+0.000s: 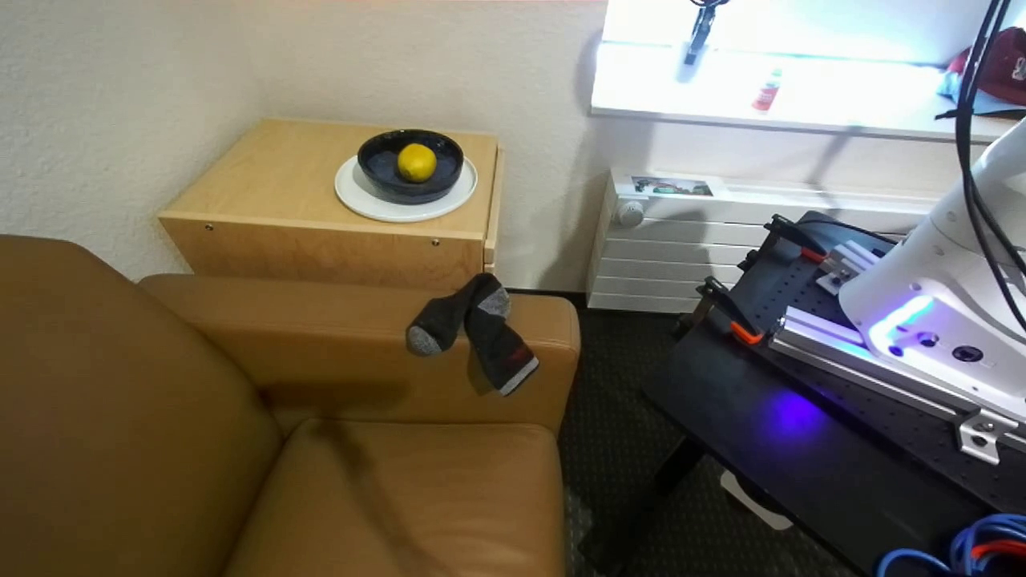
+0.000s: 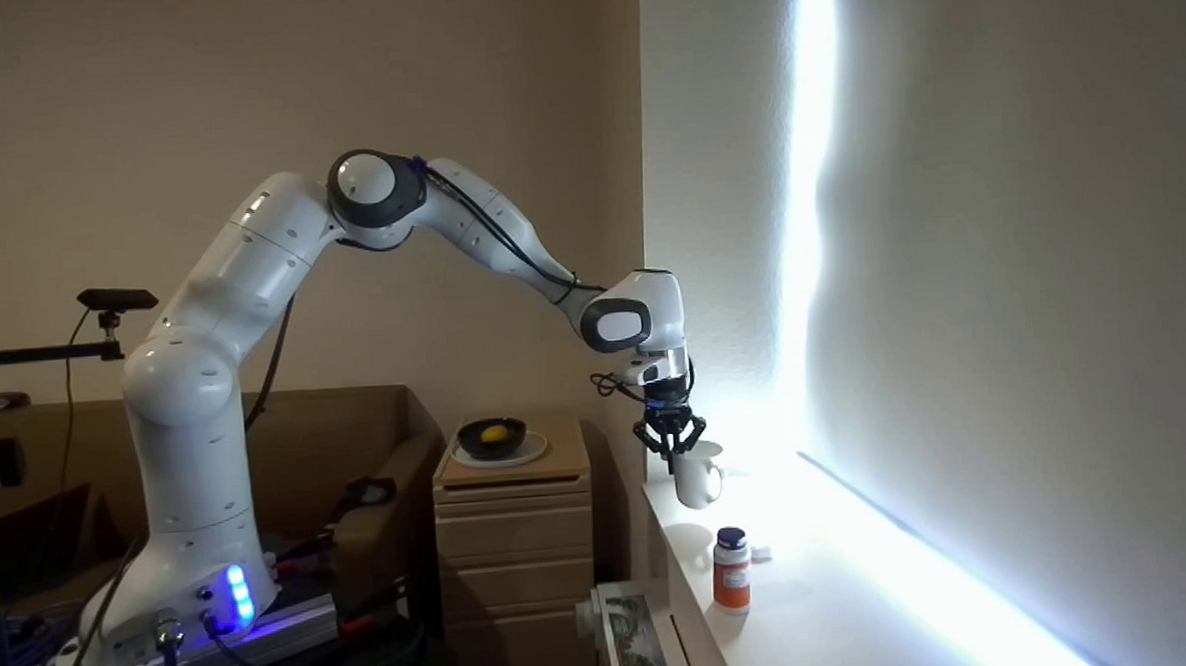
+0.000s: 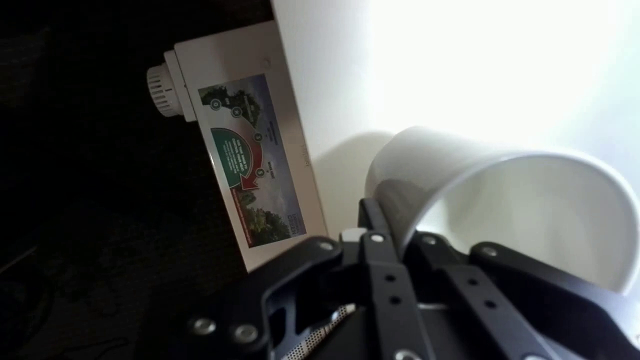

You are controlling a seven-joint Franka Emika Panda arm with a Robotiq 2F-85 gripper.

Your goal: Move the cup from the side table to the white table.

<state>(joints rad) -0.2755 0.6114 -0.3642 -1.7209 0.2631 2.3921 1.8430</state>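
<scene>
The cup (image 2: 699, 476) is a white mug with a handle, held a little above the white table (image 2: 805, 614), with its shadow on the surface below. My gripper (image 2: 672, 452) is shut on the cup's near wall. In the wrist view the gripper (image 3: 395, 225) has one finger outside the wall and one inside, and the cup (image 3: 425, 155) shows its open mouth. In an exterior view a dark finger of the gripper (image 1: 699, 36) hangs over the white table (image 1: 673, 88); the cup is lost in glare there. The wooden side table (image 1: 272, 172) stands farther off.
A bottle (image 2: 732, 577) stands near the white table's front edge, beside a small white object (image 2: 760, 553). A radiator (image 2: 605, 613) sits below that edge. A plate (image 1: 361, 204) with a black bowl (image 1: 377, 172) and yellow fruit is on the side table. A red cap (image 1: 1002, 68) lies farther right.
</scene>
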